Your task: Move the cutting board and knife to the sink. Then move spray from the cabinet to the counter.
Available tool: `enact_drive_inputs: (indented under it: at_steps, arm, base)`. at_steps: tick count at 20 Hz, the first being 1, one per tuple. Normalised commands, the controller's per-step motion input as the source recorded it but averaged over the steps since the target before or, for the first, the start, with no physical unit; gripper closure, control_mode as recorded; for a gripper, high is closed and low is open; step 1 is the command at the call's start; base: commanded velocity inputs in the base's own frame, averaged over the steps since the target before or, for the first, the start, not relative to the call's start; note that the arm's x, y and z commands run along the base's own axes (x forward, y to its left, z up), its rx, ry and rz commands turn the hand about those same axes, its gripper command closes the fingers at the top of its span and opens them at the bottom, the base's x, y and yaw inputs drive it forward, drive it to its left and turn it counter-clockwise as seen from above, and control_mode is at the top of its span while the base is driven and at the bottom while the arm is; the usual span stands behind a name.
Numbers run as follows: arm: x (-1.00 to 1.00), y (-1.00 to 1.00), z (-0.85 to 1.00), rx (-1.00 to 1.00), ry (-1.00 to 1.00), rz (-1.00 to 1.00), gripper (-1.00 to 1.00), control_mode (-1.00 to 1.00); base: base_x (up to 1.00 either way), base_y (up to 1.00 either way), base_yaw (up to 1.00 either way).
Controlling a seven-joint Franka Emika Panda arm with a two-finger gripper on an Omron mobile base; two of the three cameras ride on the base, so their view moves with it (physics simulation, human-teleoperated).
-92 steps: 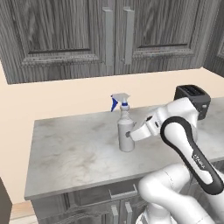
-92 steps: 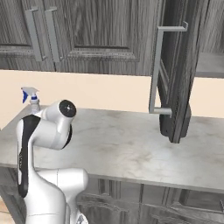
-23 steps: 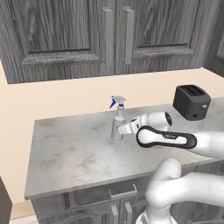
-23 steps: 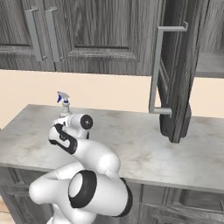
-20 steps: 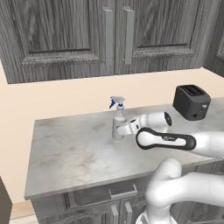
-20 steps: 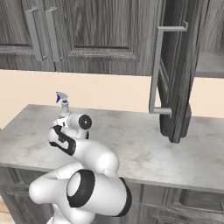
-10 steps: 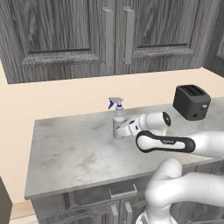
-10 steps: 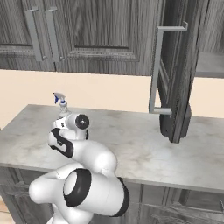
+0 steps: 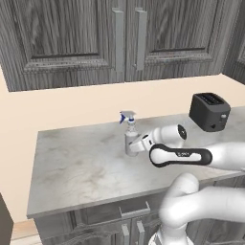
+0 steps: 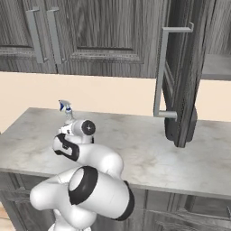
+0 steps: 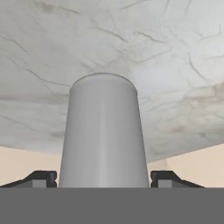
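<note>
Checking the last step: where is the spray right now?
The spray is held upright above the counter, left of the toaster in the left base view, between the fingers of the gripper.

At the centre of your frame is the small pale grey spray bottle with a blue trigger nozzle, held above the grey-white marbled stone counter, the white arm's gripper at its body; a black toaster sits at right.

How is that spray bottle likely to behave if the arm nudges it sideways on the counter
The spray is held upright above the counter, tall and narrow with its blue trigger up top, so once it is set down a push near the neck would probably tip it rather than slide it. Its smooth grey body looks rigid and possibly slippery between the finger tips. Once toppled, the round body could roll.
</note>
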Motion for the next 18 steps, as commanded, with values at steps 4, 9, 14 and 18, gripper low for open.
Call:
enact_drive_inputs:
  at_steps: [4, 9, 14, 18]
  arm:
    - [0.0, -0.05, -0.49, 0.0, 0.0, 0.0, 1.0, -1.0]
    - [0.0, -0.01, -0.5, 0.0, 0.0, 0.0, 1.0, -1.0]
    - [0.0, 0.0, -0.47, -0.02, 0.0, 0.0, 1.0, -1.0]
    - [0.0, 0.0, -0.5, -0.04, 0.0, 0.0, 1.0, -1.0]
  base:
    - [0.0, 0.0, 0.0]
    - [0.0, 0.0, 0.0]
    - [0.0, 0.0, 0.0]
    - [0.0, 0.0, 0.0]
